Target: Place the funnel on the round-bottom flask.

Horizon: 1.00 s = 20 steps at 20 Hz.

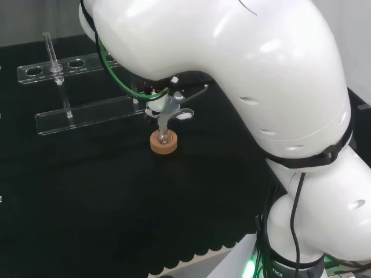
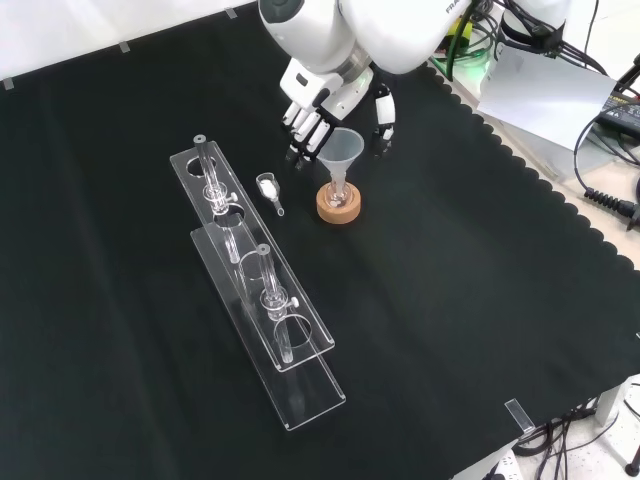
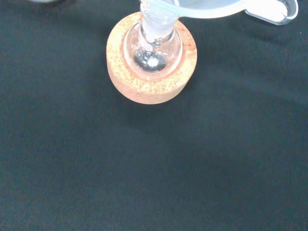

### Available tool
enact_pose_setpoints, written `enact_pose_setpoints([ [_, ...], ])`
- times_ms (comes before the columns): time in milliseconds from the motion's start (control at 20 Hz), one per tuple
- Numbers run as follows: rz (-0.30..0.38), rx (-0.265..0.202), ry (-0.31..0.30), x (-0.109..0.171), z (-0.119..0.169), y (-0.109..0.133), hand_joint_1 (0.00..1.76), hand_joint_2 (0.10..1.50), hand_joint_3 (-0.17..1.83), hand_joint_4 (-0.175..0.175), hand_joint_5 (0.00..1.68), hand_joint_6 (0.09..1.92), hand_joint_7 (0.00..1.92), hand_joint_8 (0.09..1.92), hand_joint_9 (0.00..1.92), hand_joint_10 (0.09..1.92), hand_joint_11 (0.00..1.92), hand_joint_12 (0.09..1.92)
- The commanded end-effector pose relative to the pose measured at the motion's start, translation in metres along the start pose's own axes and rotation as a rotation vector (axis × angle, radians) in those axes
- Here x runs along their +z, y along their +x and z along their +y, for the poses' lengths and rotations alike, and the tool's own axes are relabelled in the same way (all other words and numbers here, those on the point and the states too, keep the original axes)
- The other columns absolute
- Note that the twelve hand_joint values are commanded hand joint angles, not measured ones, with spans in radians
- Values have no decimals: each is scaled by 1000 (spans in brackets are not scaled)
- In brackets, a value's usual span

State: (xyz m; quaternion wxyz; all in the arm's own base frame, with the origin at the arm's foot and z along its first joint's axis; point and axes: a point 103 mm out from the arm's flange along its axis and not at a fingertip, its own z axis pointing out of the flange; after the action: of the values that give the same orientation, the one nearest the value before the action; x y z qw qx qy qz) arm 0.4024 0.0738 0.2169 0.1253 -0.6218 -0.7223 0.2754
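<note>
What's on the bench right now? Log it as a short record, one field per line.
funnel: sitting in the neck of the flask, upright
flask: round-bottomed, on a cork ring
hand: just behind the funnel in the front view, fingers relaxed, holding nothing
rack: clear, holding test tubes, left of the flask in the front view
scoop: small, clear, lying between rack and flask
</note>
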Motion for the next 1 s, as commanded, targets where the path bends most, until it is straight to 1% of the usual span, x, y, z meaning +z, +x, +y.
enact_pose_setpoints([
  [50, 6, -4, -80, -6, -12, -7, 544, 661, 424, -46, 153, 87, 0, 440, 206, 763, 112, 1444],
  [200, 18, -5, -138, -16, -21, -17, 532, 676, 380, -45, 167, 87, 0, 533, 202, 770, 106, 1451],
  [300, 43, 0, -171, -23, -27, -28, 543, 692, 359, -45, 195, 87, 5, 603, 217, 771, 105, 1454],
  [450, 65, 25, -209, -29, -34, -50, 617, 712, 360, -44, 238, 87, 42, 652, 256, 764, 116, 1453],
  [800, 113, 70, -300, -42, -47, -91, 708, 716, 415, -45, 332, 87, 122, 685, 352, 713, 162, 1430],
  [850, 119, 73, -308, -43, -47, -96, 717, 712, 430, -45, 346, 87, 137, 686, 370, 702, 174, 1424],
  [1000, 167, 82, -321, -44, -47, -108, 749, 698, 478, -46, 391, 87, 180, 685, 424, 671, 209, 1409],
])
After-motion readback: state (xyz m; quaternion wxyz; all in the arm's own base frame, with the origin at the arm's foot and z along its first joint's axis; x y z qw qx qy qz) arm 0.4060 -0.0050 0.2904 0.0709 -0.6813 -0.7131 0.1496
